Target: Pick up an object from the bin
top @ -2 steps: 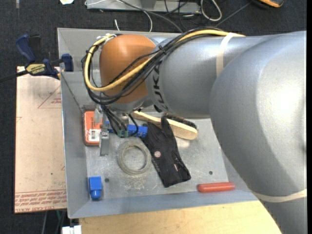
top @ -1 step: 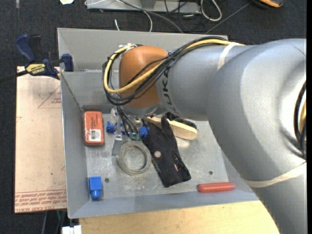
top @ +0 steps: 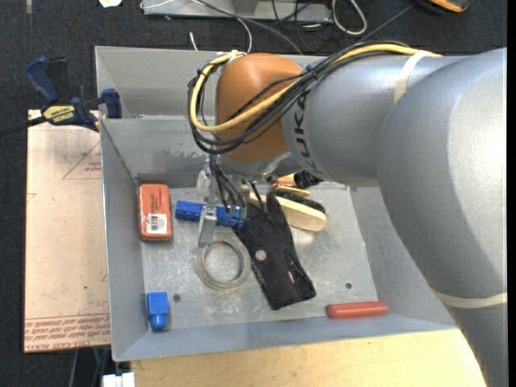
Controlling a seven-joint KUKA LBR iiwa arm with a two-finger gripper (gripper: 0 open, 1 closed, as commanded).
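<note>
My gripper [top: 212, 204] hangs low in the middle of the bin, under the arm's wrist. It is right over a small blue clip [top: 189, 210], whose other end shows on the gripper's right side. Just in front of it lies a clear tape ring [top: 219, 266], flat on the floor, its rim touching or nearly touching the gripper's lower tip. A black pouch-like thing [top: 278, 263] lies slantwise to the right of the ring. Behind the pouch, a wooden brush [top: 306, 212] is partly hidden by the arm.
An orange rectangular block [top: 154, 211] lies by the left wall. A small blue block [top: 157, 309] sits in the front left corner, and a red marker [top: 357, 310] lies along the front wall at the right. The arm covers the bin's back right.
</note>
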